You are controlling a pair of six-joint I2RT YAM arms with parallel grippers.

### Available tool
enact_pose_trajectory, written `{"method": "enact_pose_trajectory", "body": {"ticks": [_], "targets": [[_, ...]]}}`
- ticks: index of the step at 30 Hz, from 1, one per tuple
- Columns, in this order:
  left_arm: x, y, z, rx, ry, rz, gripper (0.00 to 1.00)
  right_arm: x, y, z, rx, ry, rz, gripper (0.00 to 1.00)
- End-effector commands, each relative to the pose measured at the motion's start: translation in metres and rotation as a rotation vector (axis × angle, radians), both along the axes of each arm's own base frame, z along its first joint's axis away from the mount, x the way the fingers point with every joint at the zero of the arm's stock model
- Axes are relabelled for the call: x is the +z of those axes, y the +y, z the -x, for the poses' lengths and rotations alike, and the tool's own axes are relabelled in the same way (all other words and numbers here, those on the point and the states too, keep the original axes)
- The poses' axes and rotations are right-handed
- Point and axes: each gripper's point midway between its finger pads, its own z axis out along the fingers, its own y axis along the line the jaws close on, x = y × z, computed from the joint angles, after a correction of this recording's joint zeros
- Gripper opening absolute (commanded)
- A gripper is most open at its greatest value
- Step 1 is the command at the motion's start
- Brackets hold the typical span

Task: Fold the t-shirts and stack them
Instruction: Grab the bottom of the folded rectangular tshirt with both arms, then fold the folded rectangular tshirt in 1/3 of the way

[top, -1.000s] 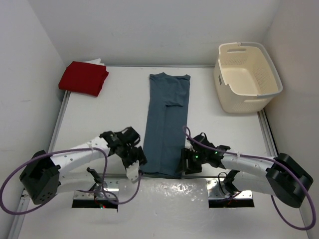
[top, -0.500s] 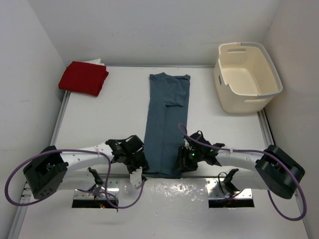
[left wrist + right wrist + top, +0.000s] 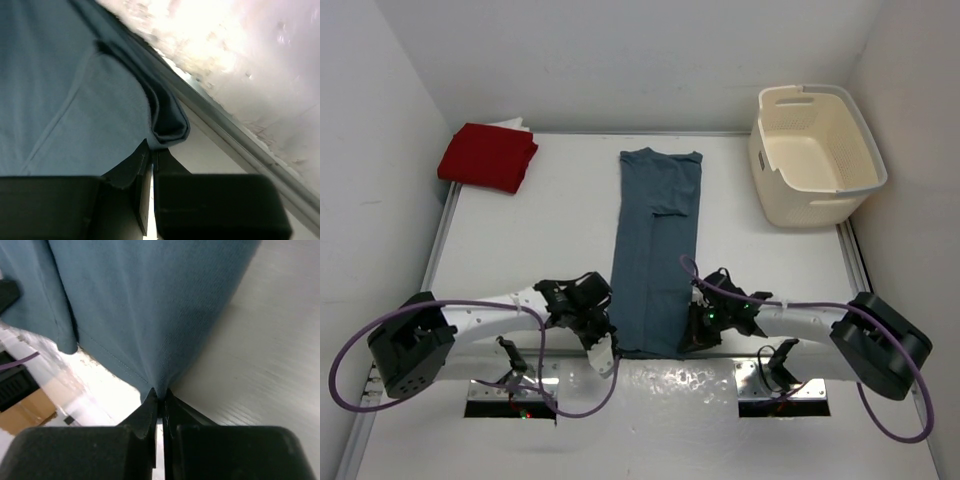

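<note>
You have left gripper (image 3: 604,350) and right gripper (image 3: 688,342) each clamped on 1 lower-frame corner of the blue-grey t-shirt (image 3: 656,250); long axis runs up-frame.

This looks like a robotics lab test cell: bare white walls (image 3: 620,60) box in a white counter (image 3: 520,240). A cabled left arm (image 3: 480,318) and right arm (image 3: 810,322) are bolted at its near edge.

Top view evenly bright; glare on table (image 3: 660,385) near edge (wrist close-ups blurred).
</note>
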Motion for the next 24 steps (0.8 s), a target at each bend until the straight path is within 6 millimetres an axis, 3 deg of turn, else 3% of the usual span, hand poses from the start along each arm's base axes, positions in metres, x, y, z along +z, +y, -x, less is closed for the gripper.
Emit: {"method": "enact_pose_trajectory", "body": {"ticks": [1,2,4,5,6,7,8,10,11,12,14,16,17,18,20,24], "targets": [[0.045,-0.032,-0.007,0.126,0.120,0.094,0.00,0.004,-0.009,-0.012,-0.010,-0.030,0.074,0.00],[0.054,-0.030,-0.019,0.197,0.153,0.105,0.00,0.026,0.003,-0.035,-0.004,-0.101,0.037,0.00],[0.085,-0.036,-0.037,0.270,0.225,0.144,0.00,0.040,-0.005,-0.055,-0.016,-0.123,0.073,0.00],[0.094,-0.030,-0.055,0.345,0.241,0.152,0.00,0.062,0.004,-0.078,-0.021,-0.176,0.058,0.00],[0.106,-0.031,-0.063,0.384,0.281,0.133,0.00,0.069,0.000,-0.088,-0.028,-0.188,0.079,0.00],[0.113,-0.030,-0.067,0.402,0.312,0.136,0.00,0.071,-0.014,-0.098,-0.035,-0.189,0.128,0.00],[0.110,-0.024,-0.079,0.468,0.356,0.115,0.00,0.084,-0.012,-0.117,-0.045,-0.213,0.129,0.00],[0.126,-0.029,-0.101,0.541,0.387,0.136,0.00,0.090,-0.026,-0.141,-0.073,-0.223,0.147,0.00],[0.119,-0.026,-0.115,0.622,0.445,0.115,0.00,0.103,-0.025,-0.160,-0.086,-0.257,0.128,0.00],[0.130,-0.029,-0.131,0.645,0.445,0.132,0.00,0.100,-0.033,-0.176,-0.120,-0.241,0.133,0.00],[0.133,-0.030,-0.164,0.741,0.484,0.131,0.00,0.110,-0.037,-0.214,-0.142,-0.282,0.127,0.00],[0.133,-0.028,-0.194,0.832,0.491,0.145,0.00,0.112,-0.038,-0.241,-0.157,-0.306,0.122,0.00],[0.122,-0.028,-0.206,0.901,0.534,0.126,0.00,0.122,-0.034,-0.259,-0.165,-0.326,0.089,0.00],[0.131,-0.031,-0.232,0.940,0.489,0.168,0.00,0.110,-0.037,-0.271,-0.177,-0.303,0.093,0.00],[0.131,-0.033,-0.267,0.998,0.452,0.207,0.00,0.112,-0.038,-0.293,-0.203,-0.326,0.088,0.00],[0.125,-0.037,-0.310,1.048,0.381,0.251,0.00,0.100,-0.043,-0.329,-0.285,-0.314,0.069,0.00]]}}
